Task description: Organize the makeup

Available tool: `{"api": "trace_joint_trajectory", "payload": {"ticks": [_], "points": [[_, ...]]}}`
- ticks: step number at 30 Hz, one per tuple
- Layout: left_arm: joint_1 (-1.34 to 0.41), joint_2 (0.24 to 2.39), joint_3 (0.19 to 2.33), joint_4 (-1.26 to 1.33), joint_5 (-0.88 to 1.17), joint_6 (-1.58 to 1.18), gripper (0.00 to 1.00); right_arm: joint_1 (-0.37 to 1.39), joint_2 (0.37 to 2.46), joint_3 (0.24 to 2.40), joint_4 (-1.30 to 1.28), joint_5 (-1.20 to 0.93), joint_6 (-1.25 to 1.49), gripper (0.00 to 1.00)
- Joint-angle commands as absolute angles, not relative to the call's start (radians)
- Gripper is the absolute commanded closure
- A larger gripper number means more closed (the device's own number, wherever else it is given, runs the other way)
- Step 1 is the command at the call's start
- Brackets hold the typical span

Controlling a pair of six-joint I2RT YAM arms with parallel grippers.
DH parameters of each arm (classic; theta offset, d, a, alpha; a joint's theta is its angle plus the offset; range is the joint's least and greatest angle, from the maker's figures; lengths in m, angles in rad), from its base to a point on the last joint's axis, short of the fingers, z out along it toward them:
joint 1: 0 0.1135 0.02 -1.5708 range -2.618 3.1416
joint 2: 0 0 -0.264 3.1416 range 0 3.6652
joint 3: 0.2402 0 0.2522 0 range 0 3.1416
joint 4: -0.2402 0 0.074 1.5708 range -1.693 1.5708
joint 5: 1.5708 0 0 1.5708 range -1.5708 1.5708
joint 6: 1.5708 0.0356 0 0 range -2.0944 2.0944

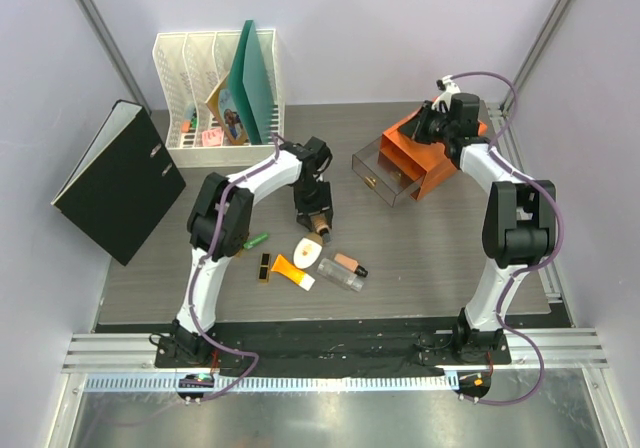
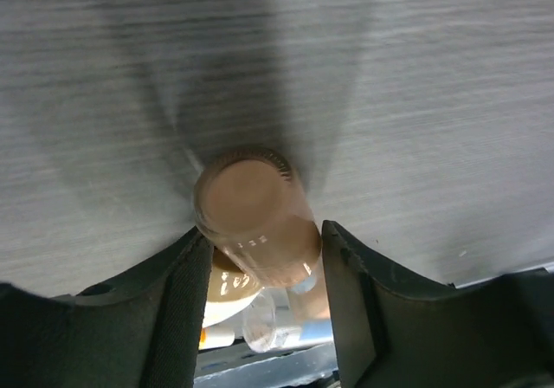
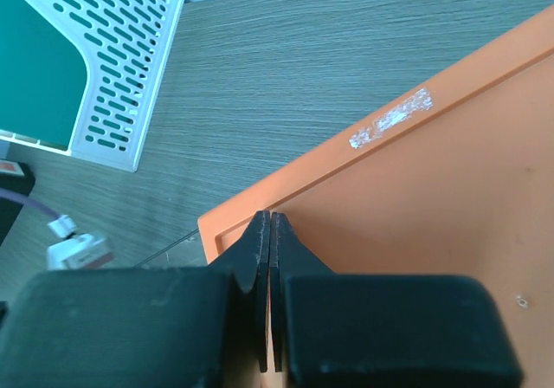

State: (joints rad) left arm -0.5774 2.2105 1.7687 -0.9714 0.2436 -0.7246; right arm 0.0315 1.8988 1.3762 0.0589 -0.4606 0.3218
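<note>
- Filling the near edge of the left wrist view, the left pincer (image 2: 265,258) is clamping a round, translucent peach-coloured bottle (image 2: 255,210) between its black fingers (image 2: 182,310), over the grey wood-grain tabletop (image 2: 433,102).
- That bottle's long axis is seemingly running along the fingers, pointing out past their tips.
- Toward the arm bases, a white oval compact (image 1: 307,249), an orange white-capped tube (image 1: 291,270), a black-gold lipstick (image 1: 264,267), a slim green tube (image 1: 256,240), a second peach black-capped bottle (image 1: 346,264) and a clear bottle (image 1: 341,279) are lying loose in a cluster.
- An orange drawer box (image 1: 432,168), its clear drawer (image 1: 383,173) pulled out toward the left arm, is sitting to the right of the held bottle and farther back.
- The right pincer (image 3: 271,232) is hovering over that box, fingers pressing together on nothing.
</note>
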Motion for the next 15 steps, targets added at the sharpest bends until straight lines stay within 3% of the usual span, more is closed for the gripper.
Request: {"api": "trace_joint_trajectory", "payload": {"ticks": [1,4,6,7,15], "points": [[-0.577,2.238,1.802,-0.989,0.239,-0.727,0.50,0.032,2.034,1.255,-0.279,-0.451,0.295,0.99],[-0.577,2.243,1.805,-0.982,0.244,-0.729,0.65,0.032,2.039,1.252,-0.279,-0.456,0.295,0.99],[-0.577,2.243,1.815,-0.986,0.238,-0.727,0.84,0.034,2.037,1.253,-0.276,-0.454,0.296,0.99],[-0.577,2.243,1.831,-0.988,0.229,-0.723,1.00,0.034,2.037,1.253,-0.275,-0.456,0.295,0.99],[-0.577,2.158,1.991,-1.011,0.153,-0.703,1.00,0.034,2.048,1.253,-0.276,-0.460,0.299,0.99]]}}
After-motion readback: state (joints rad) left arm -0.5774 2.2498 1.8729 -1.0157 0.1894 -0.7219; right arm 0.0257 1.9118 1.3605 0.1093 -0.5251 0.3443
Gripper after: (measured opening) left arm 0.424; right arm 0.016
